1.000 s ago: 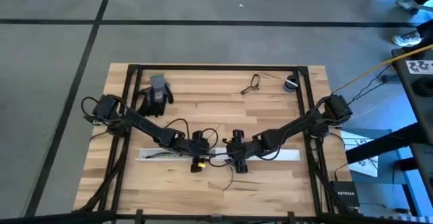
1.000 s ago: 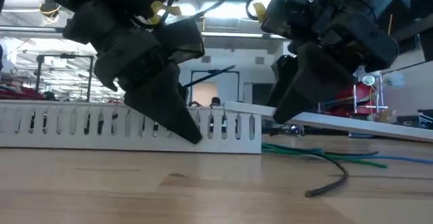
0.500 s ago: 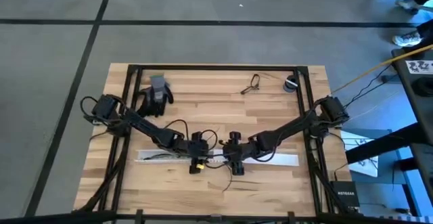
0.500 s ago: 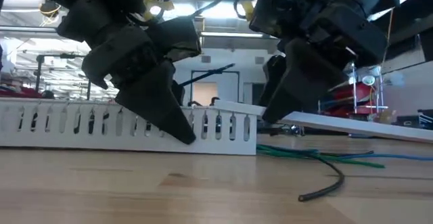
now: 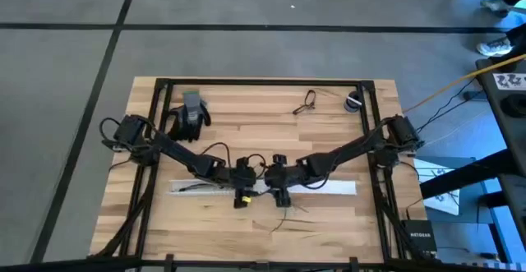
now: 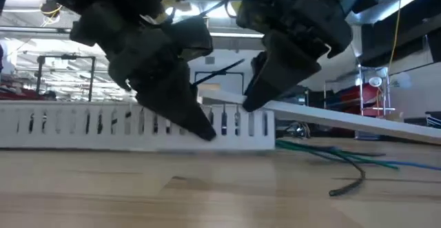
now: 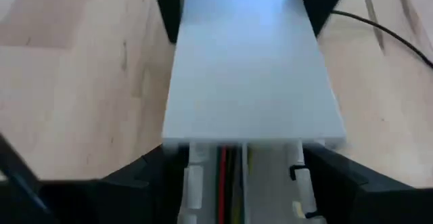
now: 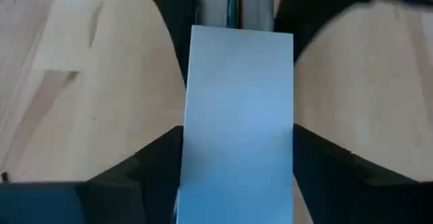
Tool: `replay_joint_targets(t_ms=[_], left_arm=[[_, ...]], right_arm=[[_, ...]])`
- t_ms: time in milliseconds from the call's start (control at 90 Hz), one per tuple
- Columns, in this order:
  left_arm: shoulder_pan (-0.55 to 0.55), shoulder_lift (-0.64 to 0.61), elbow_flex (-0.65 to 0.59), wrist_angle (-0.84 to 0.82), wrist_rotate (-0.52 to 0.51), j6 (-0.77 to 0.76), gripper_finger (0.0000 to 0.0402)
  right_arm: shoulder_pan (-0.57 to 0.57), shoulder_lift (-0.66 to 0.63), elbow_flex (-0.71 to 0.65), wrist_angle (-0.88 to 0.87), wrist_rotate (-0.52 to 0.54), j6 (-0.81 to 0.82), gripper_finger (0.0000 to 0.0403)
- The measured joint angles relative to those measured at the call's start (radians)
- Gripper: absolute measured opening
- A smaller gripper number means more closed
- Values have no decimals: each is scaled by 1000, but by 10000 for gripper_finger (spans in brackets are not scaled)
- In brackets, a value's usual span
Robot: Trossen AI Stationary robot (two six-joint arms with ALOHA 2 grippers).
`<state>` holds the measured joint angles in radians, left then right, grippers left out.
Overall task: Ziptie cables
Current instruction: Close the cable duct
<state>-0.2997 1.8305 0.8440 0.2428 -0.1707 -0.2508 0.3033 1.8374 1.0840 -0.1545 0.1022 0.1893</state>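
Both arms meet at the middle of the desk point(image 5: 329, 132), working on a white slotted cable duct point(image 6: 83, 126) that lies left to right along its near half. The step in hand looks like fitting the flat white cover strip point(image 6: 344, 118) onto that duct, not tying anything yet. The strip slants down toward the right, its left end resting on the duct's right end.

The left tool point(image 5: 241, 176) points down over the duct, its fingers point(image 7: 135, 176) straddling the channel on both sides; it appears clenched on the duct, steadying it. The right tool point(image 5: 278, 179) reaches in from the right, low and angled down, its fingers point(image 8: 152, 160) either side of the cover strip, apparently grasping it. The two tools stand just beside each other.

The cables point(image 6: 337, 160), thin green, blue and dark strands, trail out of the duct's right end onto the desk, one dark end curling toward the near edge. More strands, red and yellow among them, lie inside the channel.

Next, the right arm probably needs to lower and square the strip over the channel while the left holds firm.

A glove point(image 5: 187, 116) lies at the far left.
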Motion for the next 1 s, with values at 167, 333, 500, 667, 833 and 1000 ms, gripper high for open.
replay_joint_targets(t_ms=[167,333,500,667,833,1000], left_arm=[[-1,0,-1,-16,6,-1,209],[-2,0,-2,-20,3,-1,209],[-2,-2,-4,-17,4,2,209],[-3,-2,-5,-11,7,4,210],[-3,-2,-5,-10,7,0,210],[-4,-2,-5,-15,5,0,210]], right_arm=[[-4,18,5,-39,-15,-1,230],[-4,73,8,28,-49,5,230],[-5,81,5,64,-46,8,230],[-10,91,6,88,-27,16,230],[-8,91,6,77,14,36,230],[-6,92,5,87,17,8,230]])
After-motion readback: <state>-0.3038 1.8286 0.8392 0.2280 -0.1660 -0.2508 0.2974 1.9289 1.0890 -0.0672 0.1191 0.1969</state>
